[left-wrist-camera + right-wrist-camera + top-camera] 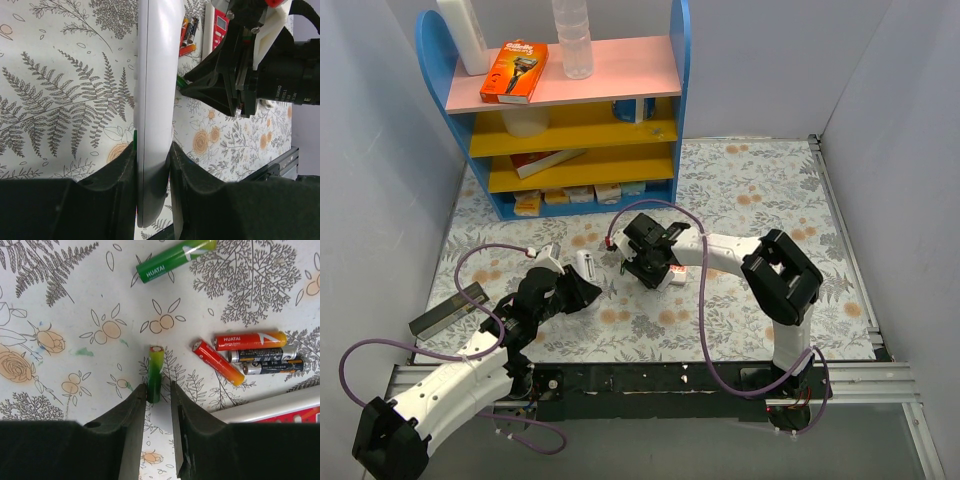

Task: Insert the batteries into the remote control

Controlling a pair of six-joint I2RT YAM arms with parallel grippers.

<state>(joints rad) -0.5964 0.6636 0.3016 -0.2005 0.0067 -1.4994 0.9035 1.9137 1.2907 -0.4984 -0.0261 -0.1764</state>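
The white remote control [155,75] [588,265] stands edge-up between my left gripper's [152,150] jaws, which are shut on its lower end. My right gripper [158,390] [645,270] is to its right, low over the cloth. A green battery [155,372] sits between its fingertips against the left finger [137,405], with a gap to the right finger [177,405]. Loose on the cloth lie another green battery [175,260], two red ones [250,340] [217,362] and two dark ones [262,355].
A red-and-white remote [280,410] [217,27] lies just right of the loose batteries. A blue shelf unit [570,130] with boxes and a bottle [573,40] stands at the back. A dark flat block [448,310] lies at the left edge.
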